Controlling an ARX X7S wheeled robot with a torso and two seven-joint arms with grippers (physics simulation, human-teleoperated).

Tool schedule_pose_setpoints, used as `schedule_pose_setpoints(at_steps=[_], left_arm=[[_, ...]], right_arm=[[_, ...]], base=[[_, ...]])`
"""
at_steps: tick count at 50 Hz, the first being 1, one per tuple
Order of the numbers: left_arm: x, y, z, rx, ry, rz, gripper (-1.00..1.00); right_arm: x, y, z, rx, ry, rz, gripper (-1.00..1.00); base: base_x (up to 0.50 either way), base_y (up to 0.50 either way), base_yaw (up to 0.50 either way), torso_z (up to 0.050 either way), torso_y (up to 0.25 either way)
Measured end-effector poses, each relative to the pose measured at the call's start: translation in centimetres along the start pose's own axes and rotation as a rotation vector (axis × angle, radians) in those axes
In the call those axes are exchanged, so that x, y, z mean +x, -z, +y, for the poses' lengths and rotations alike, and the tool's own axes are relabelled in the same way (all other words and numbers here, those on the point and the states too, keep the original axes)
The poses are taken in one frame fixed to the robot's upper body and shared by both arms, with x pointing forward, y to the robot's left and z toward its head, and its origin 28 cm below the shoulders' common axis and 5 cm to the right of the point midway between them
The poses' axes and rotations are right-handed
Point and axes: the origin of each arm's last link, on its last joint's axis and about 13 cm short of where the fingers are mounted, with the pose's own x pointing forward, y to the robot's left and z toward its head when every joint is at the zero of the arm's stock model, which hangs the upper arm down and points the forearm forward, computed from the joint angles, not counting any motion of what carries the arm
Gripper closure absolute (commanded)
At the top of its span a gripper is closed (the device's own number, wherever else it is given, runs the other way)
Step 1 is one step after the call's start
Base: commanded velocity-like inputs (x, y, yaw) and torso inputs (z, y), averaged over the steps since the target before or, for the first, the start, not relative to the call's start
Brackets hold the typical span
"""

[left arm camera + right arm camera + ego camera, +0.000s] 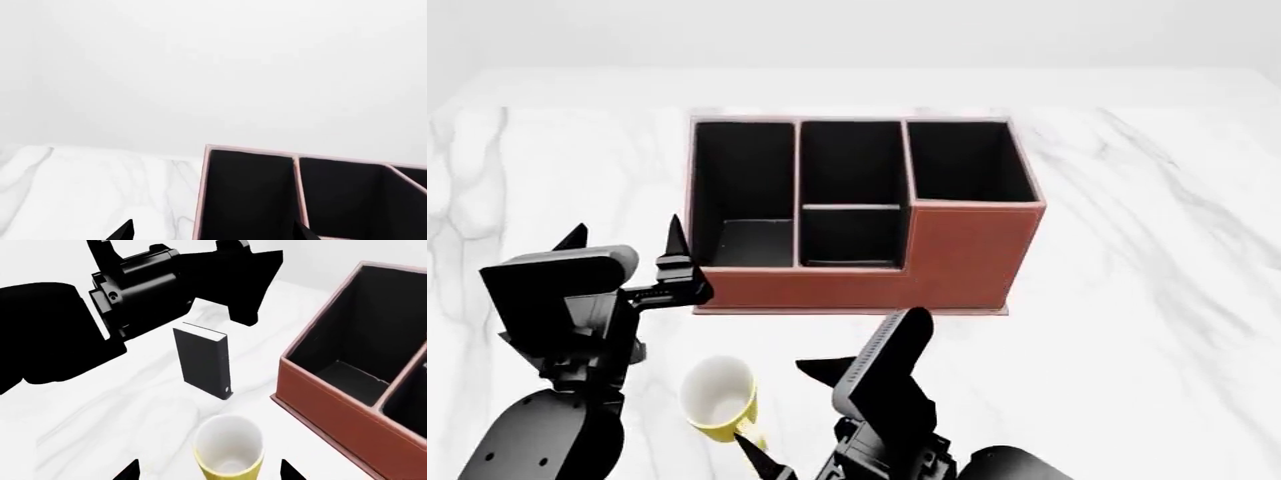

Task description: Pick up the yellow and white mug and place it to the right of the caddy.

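The yellow and white mug [721,400] stands upright on the marble table, in front of the caddy's left end. The right wrist view shows the mug [228,450] with its white inside facing up. My right gripper [210,472] is open, one fingertip on each side of the mug and clear of it. From the head view the right gripper [777,405] sits just right of the mug. The reddish-brown caddy [868,270] with black compartments stands mid-table. My left gripper [623,235] is open and empty beside the caddy's left end [300,195].
A small black book [203,362] stands upright on the table beyond the mug, between it and my left arm [133,290]. White marble table surface [1148,300] stretches to the right of the caddy.
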Motion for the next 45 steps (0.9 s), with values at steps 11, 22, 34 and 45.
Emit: schedule_pose_setpoints(at_steps=[11, 22, 34, 45], left_arm=[[0.0, 0.0, 0.0, 0.004, -0.002, 0.002, -1.0], [0.0, 0.0, 0.0, 0.014, -0.007, 0.003, -1.0], [-0.1, 0.0, 0.0, 0.023, -0.006, 0.004, -1.0], [-0.1, 0.1, 0.0, 0.027, -0.004, 0.006, -1.0]], right_arm=[[0.2, 0.6, 0.6, 0.018, -0.043, 0.023, -1.0], [0.7, 1.4, 0.9, 0.037, -0.069, 0.044, -1.0], [1.1, 2.4, 0.8, 0.056, -0.065, 0.061, -1.0], [1.3, 3.2, 0.6, 0.078, -0.047, 0.074, -1.0]], base=[[0.0, 0.0, 0.0, 0.0, 0.0], [0.0, 0.0, 0.0, 0.0, 0.0], [0.0, 0.0, 0.0, 0.0, 0.0], [0.0, 0.0, 0.0, 0.0, 0.0]])
